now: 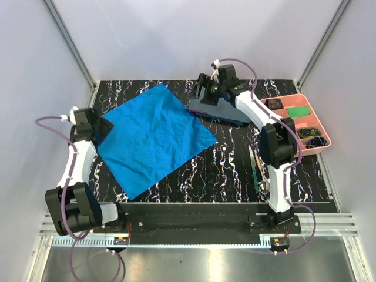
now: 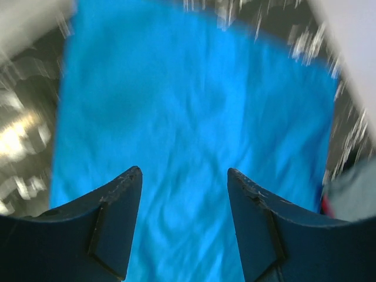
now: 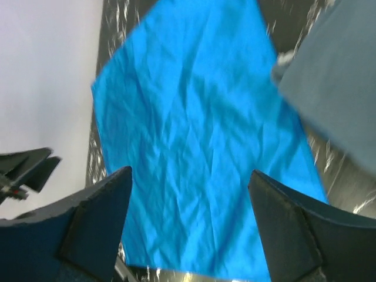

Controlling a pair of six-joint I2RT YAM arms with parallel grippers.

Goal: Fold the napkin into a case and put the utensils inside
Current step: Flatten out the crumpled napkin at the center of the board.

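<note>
Lying flat, unfolded on black marbled table [image 1: 232, 173]: one napkin [image 1: 154, 138], thin shiny blue cloth, roughly square, lightly creased, set cornerwise. You see left gripper [image 2: 184, 176] spread wide over its edge and right gripper [image 3: 191, 176] spread wide too, both holding nothing. Utensils [image 1: 256, 170]: slim metal, one green-handled, beside right arm, exact count unclear. One pink tray [image 1: 327, 141] at far right.

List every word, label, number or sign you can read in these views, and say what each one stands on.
No readable text in any view.
Napkin: plain blue, no print or tag showing.
Pink tray: no lettering visible.
Table: only a white marbled pattern, no writing.
Small parts at the arm bases: too small to tell if they carry any marking.
</note>
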